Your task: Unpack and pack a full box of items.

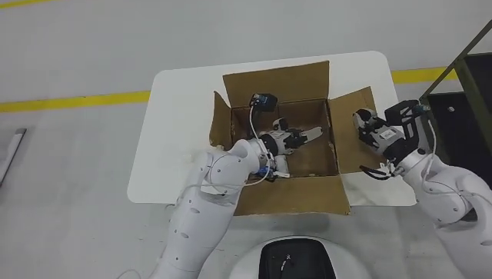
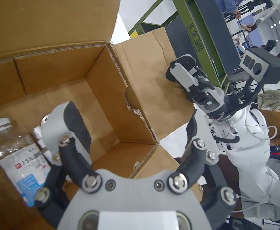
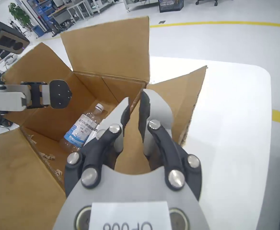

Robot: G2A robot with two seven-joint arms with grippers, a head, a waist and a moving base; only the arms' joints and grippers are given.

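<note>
**Clerk:** Item one?

**Operator:** Cardboard box (image 1: pixel 277 79): brown, corrugated, all four flaps open. It sits mid-way along the white, round-cornered table (image 1: pixel 181 137). Its near flap reaches past the table's near edge. From the left wrist view I can see the torn, fluted edges at the inner corners.

**Clerk:** Contents?

**Operator:** Bottle (image 3: pixel 82 130): clear plastic, white cap, blue-and-white label. It lies on its side on the box floor. The right wrist view gives me its whole length, and the left wrist view gives me the cap and label close up.

**Clerk:** Pincers?

**Operator:** Left gripper (image 1: pixel 300 134): grey metal with black textured pads. It hangs over the box's interior with the bottle below it. Its fingers are spread wide with nothing between them. Right gripper (image 3: pixel 135 104): same build, above the box's right-hand flap. Its fingers are drawn nearly together and hold nothing.

**Clerk:** Surroundings?

**Operator:** Green metal frame (image 1: pixel 461 56), angular, off the table's right edge. I can see its dark panel from the left wrist view.
</note>
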